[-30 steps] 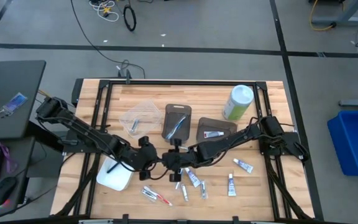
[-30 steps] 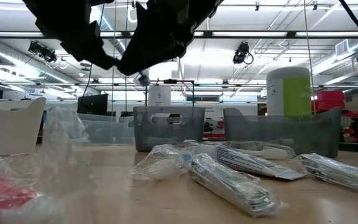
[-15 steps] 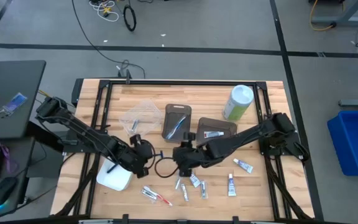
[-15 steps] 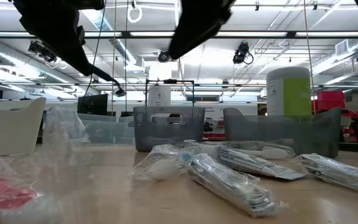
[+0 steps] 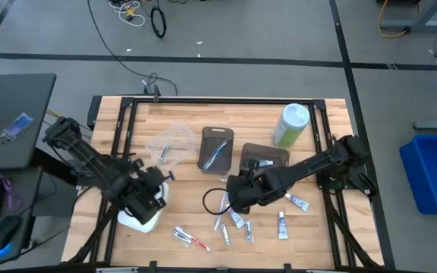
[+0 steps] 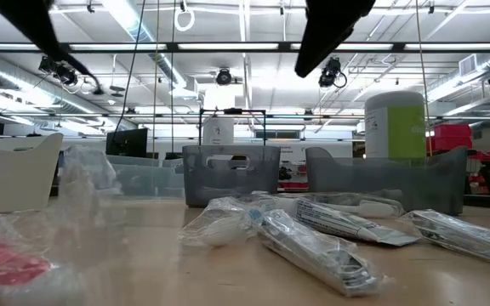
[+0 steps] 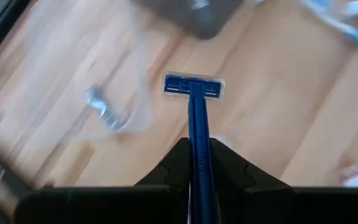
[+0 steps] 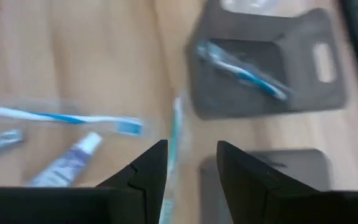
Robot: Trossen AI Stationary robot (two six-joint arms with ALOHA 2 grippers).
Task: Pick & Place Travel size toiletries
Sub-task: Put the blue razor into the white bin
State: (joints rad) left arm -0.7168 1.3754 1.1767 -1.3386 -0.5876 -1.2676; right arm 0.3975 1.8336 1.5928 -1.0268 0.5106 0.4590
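Observation:
My left gripper [image 5: 156, 186] [image 7: 197, 146] hovers at the far right corner of a white bin [image 5: 137, 218] and is shut on a dark blue razor [image 7: 193, 86]. My right gripper [image 5: 235, 199] [image 8: 191, 149] is open above the middle of the table and holds nothing. A wrapped toothbrush [image 8: 174, 134] lies on the wood below its gap. Loose tubes and packets [image 5: 235, 221] lie near the front edge. Another toothbrush [image 8: 241, 71] rests in a dark bin [image 5: 217, 148]. My left gripper pinches the razor's handle [image 7: 198, 135] between its two fingers, which lie along the handle. The razor head [image 7: 193, 86] sticks out past the fingertips. The razor is lifted clear of the table.
A clear bin [image 5: 169, 140] holds one small item, and a second dark bin [image 5: 264, 157] holds a tube. The green canister [image 5: 290, 125] stands at the far right. Red-and-silver packets [image 5: 188, 237] lie near the front edge. Bare wood shows between the two grippers.
A second ago both grippers stood close together over the middle of the table. They have drawn apart: the left one moved toward the table's left edge, to the white bin, and the right one moved toward the right.

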